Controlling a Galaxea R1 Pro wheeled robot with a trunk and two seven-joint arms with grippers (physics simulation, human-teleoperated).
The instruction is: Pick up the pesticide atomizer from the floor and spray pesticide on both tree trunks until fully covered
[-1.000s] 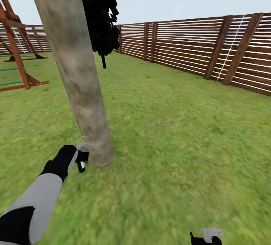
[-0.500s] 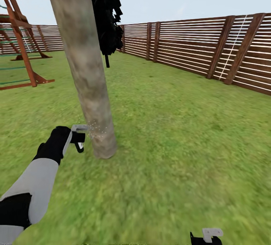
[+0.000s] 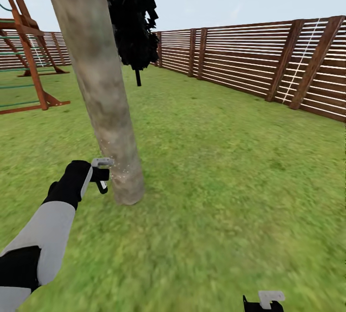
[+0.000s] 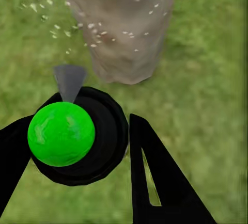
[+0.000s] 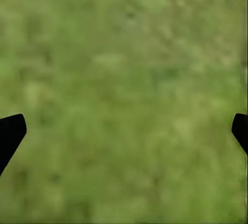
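Atomizer: small black-and-bright-green pesticide atomizer (image 4: 62, 133), pale nozzle beside the thick mottled grey-brown tree trunk (image 3: 103, 105).
Left gripper (image 3: 98, 175): we see it clamped around the body.
Right gripper (image 5: 124, 131): spread, empty.
Handling: we judge it light, rigid; hold mid-body.

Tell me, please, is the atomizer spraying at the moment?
Yes, spraying. Whitish pesticide specks hang between the atomizer nozzle and the tree trunk, which already carries dots low down.

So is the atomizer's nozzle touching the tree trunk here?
Apart. In the left wrist view, grass shows between the atomizer nozzle tip and the tree trunk.
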